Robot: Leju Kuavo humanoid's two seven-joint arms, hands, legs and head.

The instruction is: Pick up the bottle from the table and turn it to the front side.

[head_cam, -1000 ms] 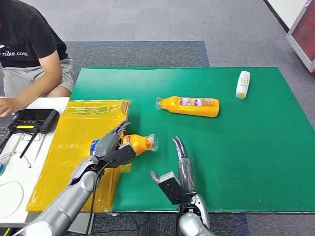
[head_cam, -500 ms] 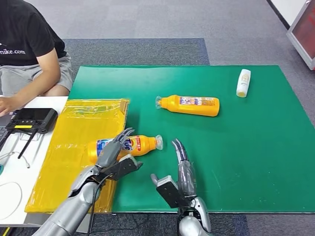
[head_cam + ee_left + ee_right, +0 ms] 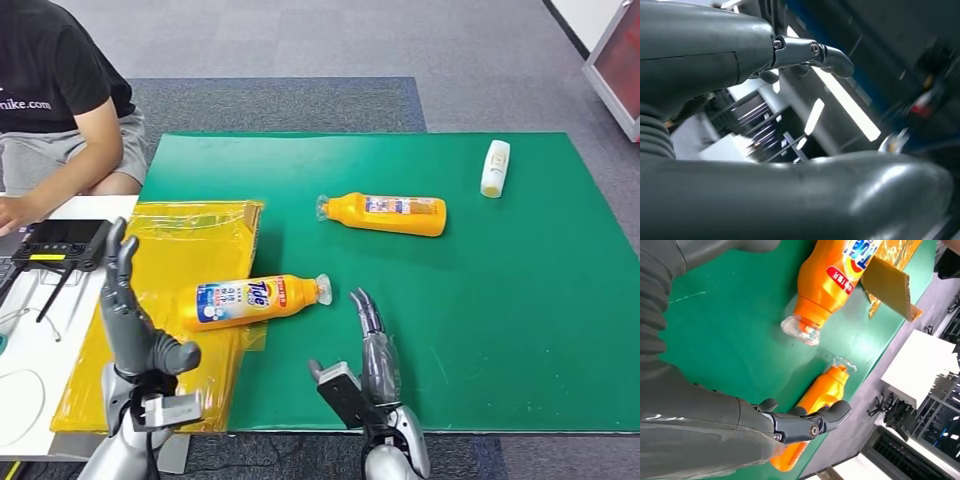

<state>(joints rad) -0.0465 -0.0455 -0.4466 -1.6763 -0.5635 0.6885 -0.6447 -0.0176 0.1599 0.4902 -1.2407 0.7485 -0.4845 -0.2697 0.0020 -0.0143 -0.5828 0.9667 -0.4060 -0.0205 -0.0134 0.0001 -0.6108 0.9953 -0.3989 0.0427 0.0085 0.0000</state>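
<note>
We see the orange plastic bottle with the blue-and-white label (image 3: 253, 299) lying on the surface, neck toward three o'clock, at about two o'clock from our empty, spread left hand (image 3: 134, 330) and ten o'clock from the equally empty, spread right hand (image 3: 361, 375).

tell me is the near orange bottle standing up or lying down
Lying down. The near orange bottle lies on its side, label up, body on the yellow sheet, clear cap over the green mat.

Head view bright and evenly lit, sharp except for the motion-blurred left hand; soft shadow beside the near bottle (image 3: 253, 298), sheen on the yellow plastic sheet (image 3: 185, 235). Left wrist view dim and motion-blurred, blown-out ceiling light strips (image 3: 845, 107), left hand (image 3: 753, 120) dark and soft with a specular highlight. Right wrist view well lit, glare on the clear cap (image 3: 800, 330), background slightly soft.
</note>
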